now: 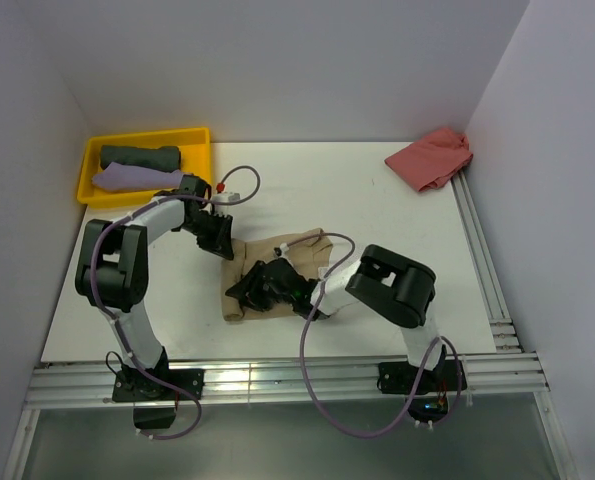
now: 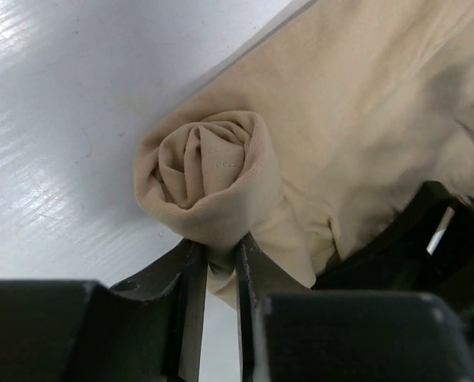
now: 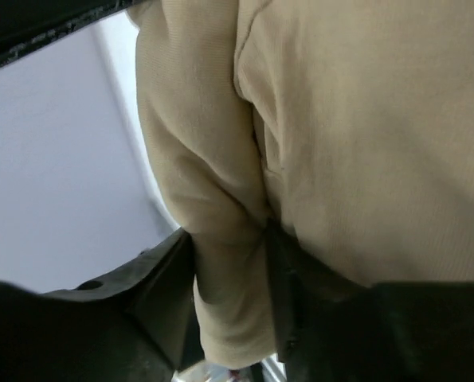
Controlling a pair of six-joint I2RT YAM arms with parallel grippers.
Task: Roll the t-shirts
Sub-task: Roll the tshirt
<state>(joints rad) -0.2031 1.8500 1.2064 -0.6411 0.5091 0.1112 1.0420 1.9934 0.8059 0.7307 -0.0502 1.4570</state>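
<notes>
The tan t-shirt (image 1: pixel 299 247) lies mid-bench (image 1: pixel 327 190) between both arms, partly rolled: the left wrist view shows a tight spiral roll end (image 2: pixel 209 171), w/ flat cloth spreading away behind it. Left jaws are nearly closed, pinching a thin tab of cloth just under that spiral. Right jaws stand fairly wide at the shirt's near end w/ a thick soft fold filling the gap and touching both sides; can't tell whether it's clamped or just resting there. Handling, as a judgement: the fabric looks light, limp and a bit stretchy, w/ no stiffness of its own, so the roll likely slackens or unwinds if one end goes free, and a one-sided pull would skew it into a cone. It isn't fragile or slippery; the knit should grip OK. Best hold is probably at both ends of the roll, thru several layers and not the outer skin only, which would peel off. Other tees sit well apart: a salmon-red tee (image 1: pixel 432 158) at the far right, a dark grey-green tee (image 1: pixel 139 157) and a lilac tee (image 1: pixel 137 178) in the yellow tray (image 1: pixel 147 133) at the far left.
</notes>
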